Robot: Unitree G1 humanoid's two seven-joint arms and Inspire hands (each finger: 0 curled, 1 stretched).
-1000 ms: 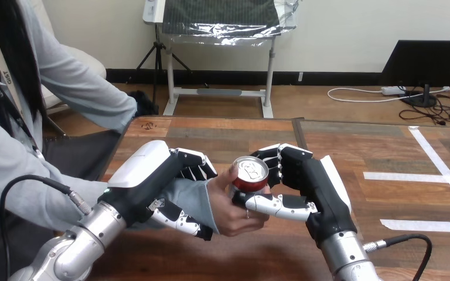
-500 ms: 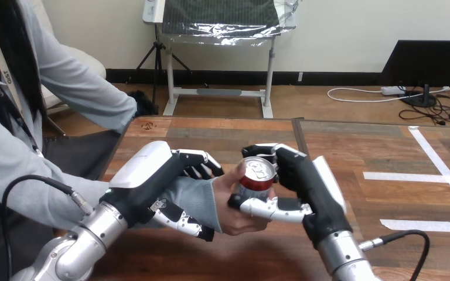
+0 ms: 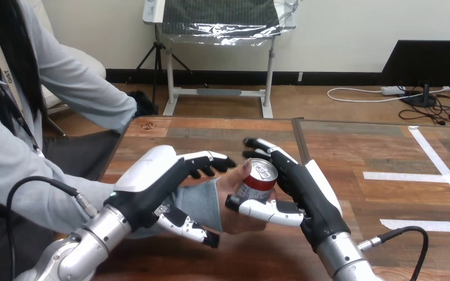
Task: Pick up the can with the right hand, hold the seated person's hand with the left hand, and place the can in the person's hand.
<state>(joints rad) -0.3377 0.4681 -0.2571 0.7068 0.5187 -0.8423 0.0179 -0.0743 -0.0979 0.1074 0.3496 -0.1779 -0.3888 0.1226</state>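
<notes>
The red can (image 3: 256, 182) with its silver top leans right in the person's hand (image 3: 232, 202), whose fingers wrap its lower part above the table (image 3: 222, 137). My right hand (image 3: 304, 190) stands just right of the can, open: its fingers (image 3: 265, 146) stretch out past the can's far side and its thumb (image 3: 263, 209) lies by the can's base. My left hand (image 3: 155, 175) is over the person's grey-sleeved wrist (image 3: 202, 196), its fingers (image 3: 211, 158) straightened above the sleeve and its thumb (image 3: 187, 227) below it.
White tape strips (image 3: 416, 175) mark the table at the right. The person sits at the table's left side, their other arm (image 3: 88, 93) off the table's far left corner.
Both my hands have opened: the left hand's fingers lifted off the wrist, and the right hand's fingers uncurled from the can. The can has tilted right and now rests in the person's hand.
</notes>
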